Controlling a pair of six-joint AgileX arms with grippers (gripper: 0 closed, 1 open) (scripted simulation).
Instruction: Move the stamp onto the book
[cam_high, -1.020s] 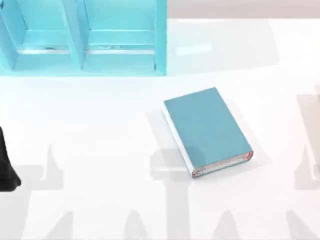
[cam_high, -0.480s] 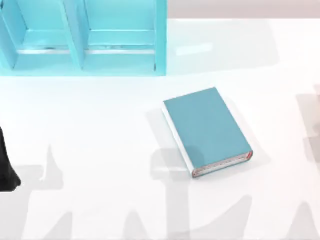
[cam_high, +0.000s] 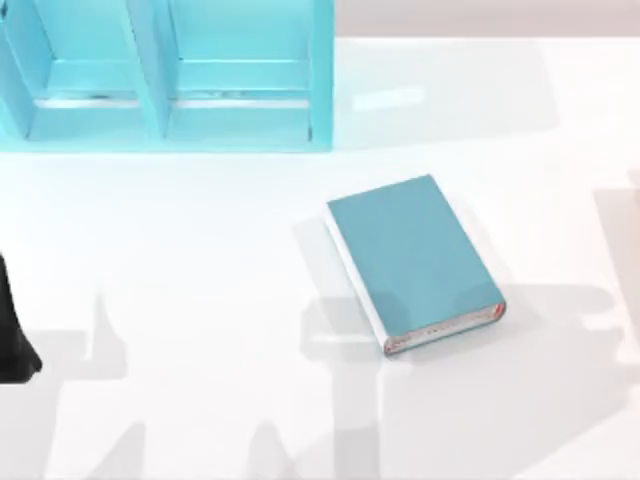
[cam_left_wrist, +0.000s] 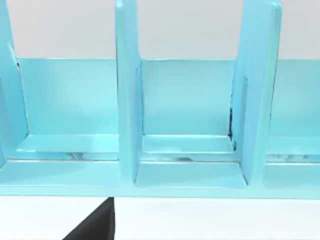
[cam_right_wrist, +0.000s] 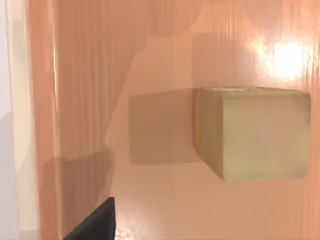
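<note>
Jaws of neither gripper give away their state, so I cannot tell whether they stand wide or closed. At the left edge of the top view a dark part of the left arm (cam_high: 12, 330) sits parked, its wrist camera facing the large turquoise shelf unit (cam_left_wrist: 160, 125) at the back left of the white table (cam_high: 200, 280).

From the right wrist, the small tan-brown rectangular wooden-looking block, the stamp (cam_right_wrist: 252, 132), shows close by, resting on a glossy orange-tan surface (cam_right_wrist: 150, 190); where that surface lies relative to the table I cannot tell. On the table, right of centre, lies the thick teal hardcover book with white page edges and a red-trimmed spine end (cam_high: 412, 255), flat and slightly turned, its cover bare.

Judging by its look, the stamp is light, rigid and smooth-faced, likely a bit slippery. Its flat, parallel opposite side faces seem the best hold, pinched squarely near mid-height. The book's broad flat cover should take it easily.
</note>
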